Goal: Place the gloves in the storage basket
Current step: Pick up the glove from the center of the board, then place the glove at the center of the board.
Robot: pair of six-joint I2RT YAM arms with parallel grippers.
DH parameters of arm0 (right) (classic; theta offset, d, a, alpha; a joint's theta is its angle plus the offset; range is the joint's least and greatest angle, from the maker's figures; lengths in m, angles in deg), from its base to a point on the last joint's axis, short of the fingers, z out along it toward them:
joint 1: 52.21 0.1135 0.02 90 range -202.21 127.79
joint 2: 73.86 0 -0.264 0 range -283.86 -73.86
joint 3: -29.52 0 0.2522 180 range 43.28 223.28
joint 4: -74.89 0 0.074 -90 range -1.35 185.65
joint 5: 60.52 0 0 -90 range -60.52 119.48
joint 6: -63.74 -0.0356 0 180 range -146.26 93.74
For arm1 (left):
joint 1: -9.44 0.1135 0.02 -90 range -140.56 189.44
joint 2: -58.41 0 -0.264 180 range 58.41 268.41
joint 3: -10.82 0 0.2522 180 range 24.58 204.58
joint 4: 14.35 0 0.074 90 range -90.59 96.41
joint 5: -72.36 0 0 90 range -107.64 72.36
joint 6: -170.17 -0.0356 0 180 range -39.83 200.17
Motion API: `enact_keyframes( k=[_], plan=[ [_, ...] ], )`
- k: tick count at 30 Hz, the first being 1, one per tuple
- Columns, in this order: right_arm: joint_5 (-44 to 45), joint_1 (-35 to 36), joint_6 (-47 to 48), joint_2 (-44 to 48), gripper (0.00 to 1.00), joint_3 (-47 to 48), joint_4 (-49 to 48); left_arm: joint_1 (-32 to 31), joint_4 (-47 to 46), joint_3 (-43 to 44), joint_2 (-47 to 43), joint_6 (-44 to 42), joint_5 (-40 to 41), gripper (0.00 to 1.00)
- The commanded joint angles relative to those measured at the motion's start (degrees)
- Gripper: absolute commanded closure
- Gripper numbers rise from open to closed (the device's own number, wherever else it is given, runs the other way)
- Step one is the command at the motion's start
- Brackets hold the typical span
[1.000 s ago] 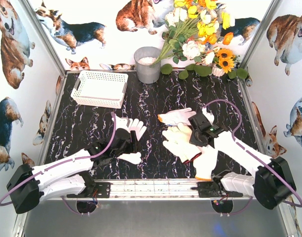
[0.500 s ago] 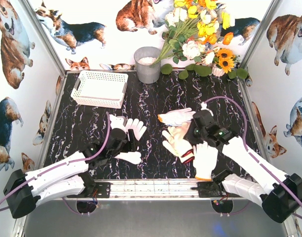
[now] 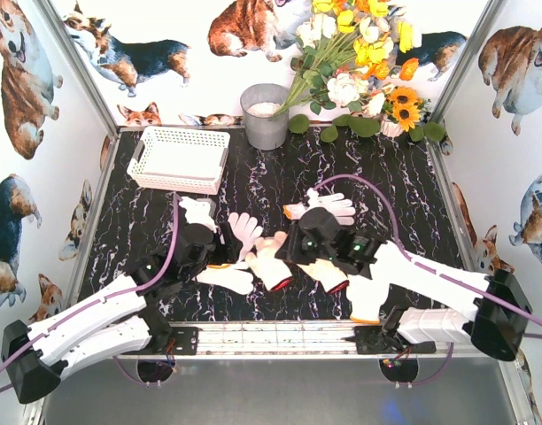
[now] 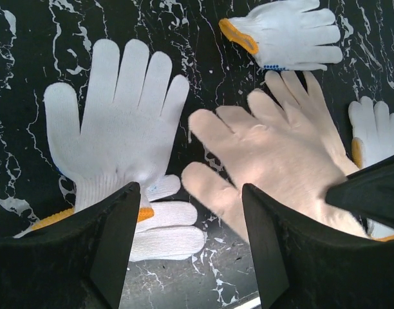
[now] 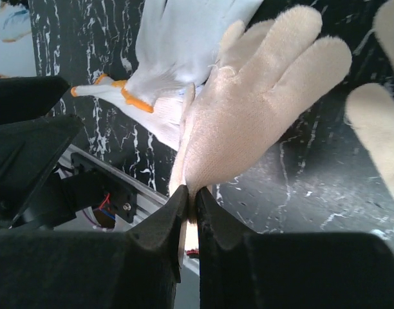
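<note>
On the black table the gloves lie loose near the middle. They are well apart from the white storage basket, which sits at the far left next to the grey bucket.

The right gripper has its two fingers pressed together on a cream glove. It pinches the glove at the palm, and the glove's fingers stick out over the table.

The left gripper has its fingers spread wide and holds nothing. It hangs over a white glove that lies flat, palm down, with an orange cuff. A second white glove pokes out from under it.

From above, the cream glove is just beside the left gripper. Another white glove with an orange cuff lies farther back. One more glove lies under the right arm, close to the near edge.
</note>
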Motion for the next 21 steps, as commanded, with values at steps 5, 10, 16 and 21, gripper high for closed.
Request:
enact_keyframes(
  k=[5,10,16,21],
  plan=[
    [0.8,2.8,-8.2,-5.6,0.89,-8.4,-10.0,0.5,-2.0,-1.2,1.4,0.7,-4.2,0.41],
    [0.5,4.8,-11.8,-6.6,0.90,-14.7,-12.8,0.4,-10.5,-4.6,6.5,0.5,-15.2,0.39],
    [1.2,5.9,-13.2,-9.8,0.89,-16.2,-15.3,-0.6,-20.1,-6.7,15.2,3.3,-20.7,0.41],
    [1.1,7.3,-13.7,-13.6,0.89,-15.0,-17.7,-2.1,-23.3,-6.4,20.5,3.6,-20.7,0.45]
  ],
)
